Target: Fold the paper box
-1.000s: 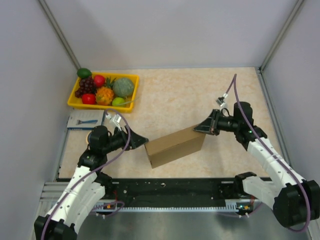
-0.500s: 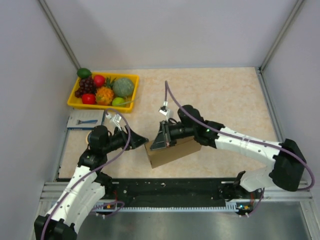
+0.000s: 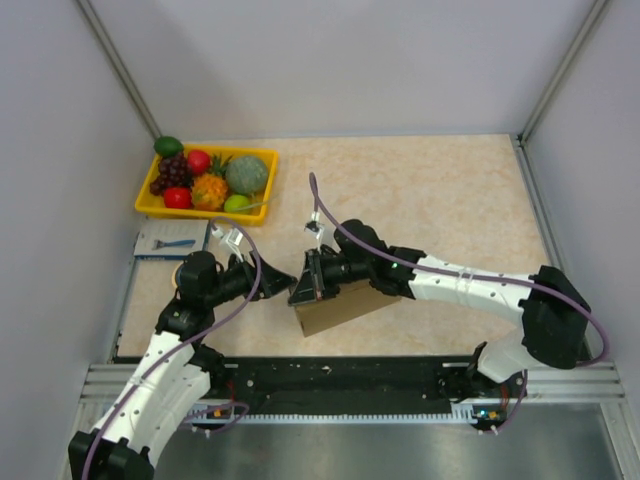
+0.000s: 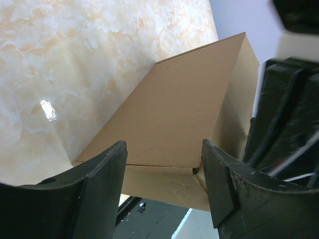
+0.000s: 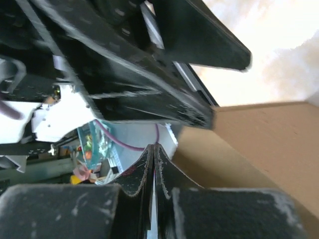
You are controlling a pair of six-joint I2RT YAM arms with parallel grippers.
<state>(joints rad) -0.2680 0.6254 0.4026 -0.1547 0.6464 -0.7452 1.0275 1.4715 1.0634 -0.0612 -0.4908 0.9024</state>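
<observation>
The paper box (image 3: 345, 306) is a closed brown cardboard block lying slanted on the table, near the front middle. My left gripper (image 3: 281, 283) is open at the box's left end. In the left wrist view its fingers (image 4: 102, 186) frame the box's near corner (image 4: 184, 114) without gripping it. My right gripper (image 3: 303, 288) is shut and empty. Its arm reaches leftward over the box top, its tips at the box's left end, close to the left gripper. In the right wrist view the pressed-together fingertips (image 5: 153, 164) sit beside the box (image 5: 259, 144).
A yellow tray (image 3: 264, 158) of toy fruit stands at the back left. A small blue-white packet (image 3: 170, 240) lies in front of it. Grey walls close the sides and back. A black rail (image 3: 350, 375) runs along the near table edge.
My right arm has swung left across the box, from its right end to its left end, and now covers the box top. The left arm and the box stayed put.
</observation>
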